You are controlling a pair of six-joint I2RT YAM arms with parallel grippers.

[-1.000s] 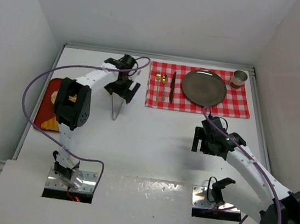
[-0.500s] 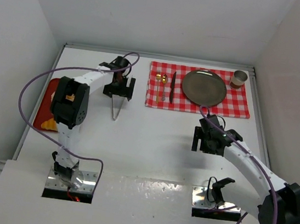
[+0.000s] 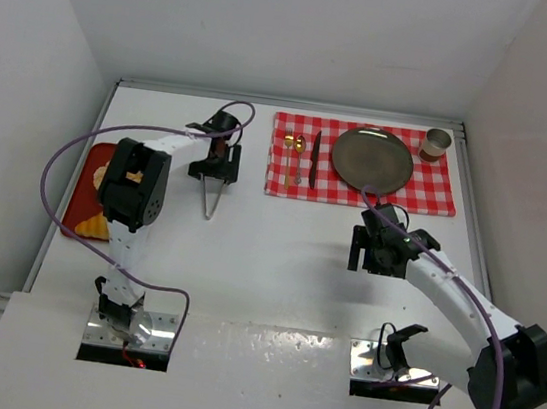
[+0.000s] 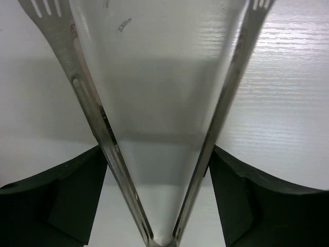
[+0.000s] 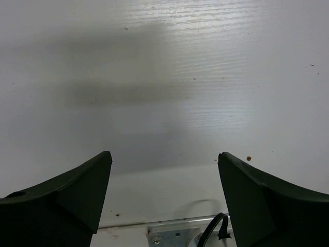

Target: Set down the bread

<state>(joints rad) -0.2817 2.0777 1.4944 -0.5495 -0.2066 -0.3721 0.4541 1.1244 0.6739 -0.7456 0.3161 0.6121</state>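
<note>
The bread [image 3: 105,178] is left on the red tray [image 3: 92,163] at far left (mostly hidden by the arm). Tongs [image 4: 154,128] are straddled by the left gripper [image 4: 157,170], fingers touching both arms, presumably to grasp them. The right gripper [image 5: 164,170] is spread, empty, over bare table.

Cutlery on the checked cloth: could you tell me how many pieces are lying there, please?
3, all left of the plate: a gold fork farthest left, a gold spoon beside it, and a dark knife nearest the plate. None seems hidden.

A dark plate [image 3: 372,159], cutlery [image 3: 300,156] and a cup [image 3: 436,143] are laid on a checkered cloth [image 3: 437,189]; tongs [image 3: 212,196] are seen nearby.
</note>
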